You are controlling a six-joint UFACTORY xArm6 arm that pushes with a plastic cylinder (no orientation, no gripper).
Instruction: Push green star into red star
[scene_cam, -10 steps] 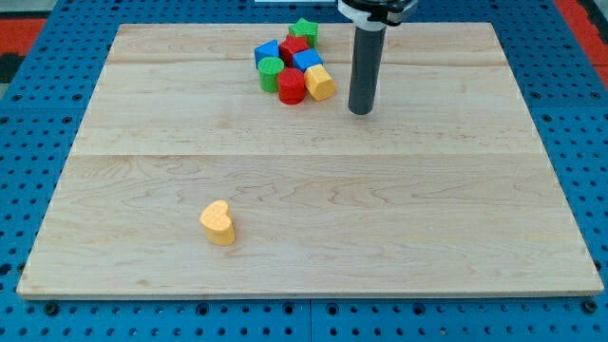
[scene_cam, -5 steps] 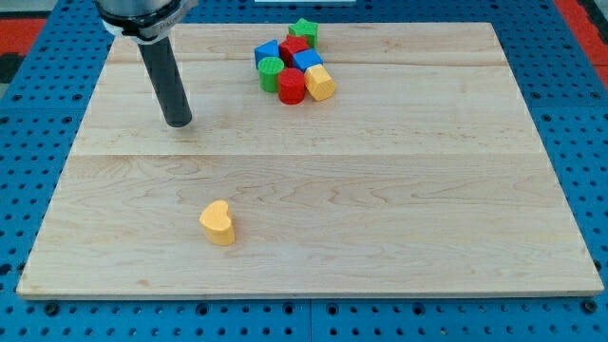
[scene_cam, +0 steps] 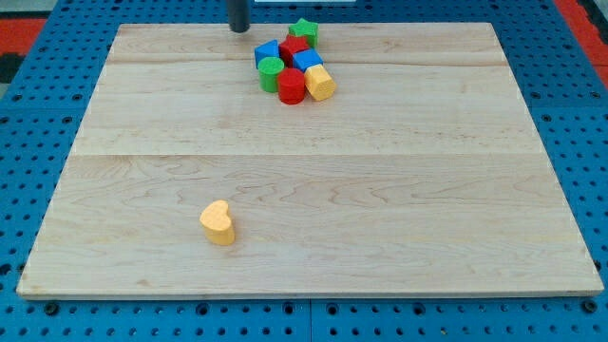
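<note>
The green star [scene_cam: 304, 30] sat near the table's top edge, a little right of its middle, touching the red star [scene_cam: 294, 47] just below it. My tip [scene_cam: 239, 28] stood at the table's top edge, to the view's left of the green star and apart from it, with nothing between them; the arm carried no hand, only the dark rod, so there was nothing to open or close. Below the red star the cluster ran on: a blue block [scene_cam: 267, 53] at the view's left, another blue block [scene_cam: 308, 60] at the right, a green round block [scene_cam: 272, 73], a red cylinder [scene_cam: 291, 86] and a yellow block [scene_cam: 320, 83], all packed close together. A yellow heart [scene_cam: 218, 222] lay well apart, toward the bottom-left corner of the table [scene_cam: 427, 190].
</note>
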